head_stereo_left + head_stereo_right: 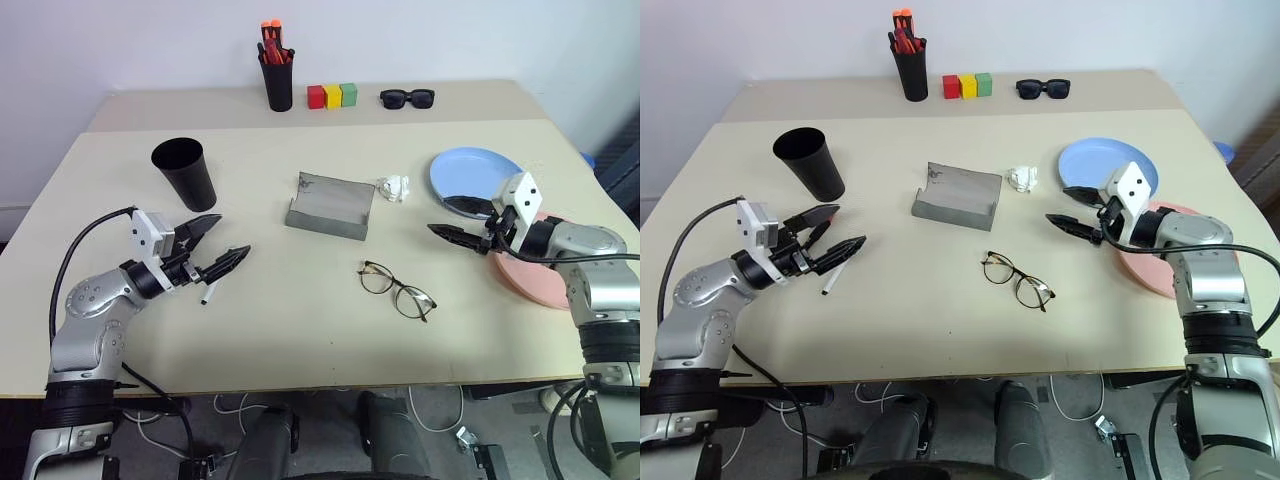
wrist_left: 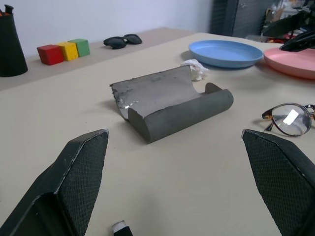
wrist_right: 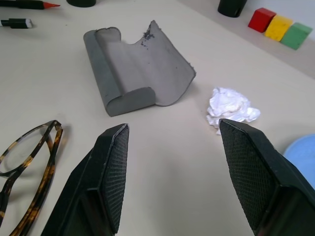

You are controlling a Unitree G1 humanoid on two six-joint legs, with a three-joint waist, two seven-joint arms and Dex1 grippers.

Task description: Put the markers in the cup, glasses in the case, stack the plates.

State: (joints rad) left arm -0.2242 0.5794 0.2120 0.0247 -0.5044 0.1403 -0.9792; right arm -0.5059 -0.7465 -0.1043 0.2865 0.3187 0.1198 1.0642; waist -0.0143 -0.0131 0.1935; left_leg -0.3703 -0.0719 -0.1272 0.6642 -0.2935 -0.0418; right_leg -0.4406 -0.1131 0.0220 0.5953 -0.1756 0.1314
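Observation:
My left gripper (image 1: 233, 234) is open, level above the table's left side, with a white marker (image 1: 208, 293) lying just below it on the table. In the right wrist view a red-tipped marker (image 3: 29, 4) lies close to it. The black cup (image 1: 185, 172) stands upright behind the left gripper. At the centre lies the grey case (image 1: 330, 205), open, and the wire-rimmed glasses (image 1: 397, 290) rest in front of it. My right gripper (image 1: 447, 216) is open and empty, over the near edge of the blue plate (image 1: 475, 165). The pink plate (image 1: 528, 278) lies beside the blue one, under my right forearm.
A crumpled white paper ball (image 1: 395, 187) lies between the case and the blue plate. Along the back stand a black pen pot with red-orange pens (image 1: 277, 75), three coloured blocks (image 1: 332, 96) and black sunglasses (image 1: 407, 97).

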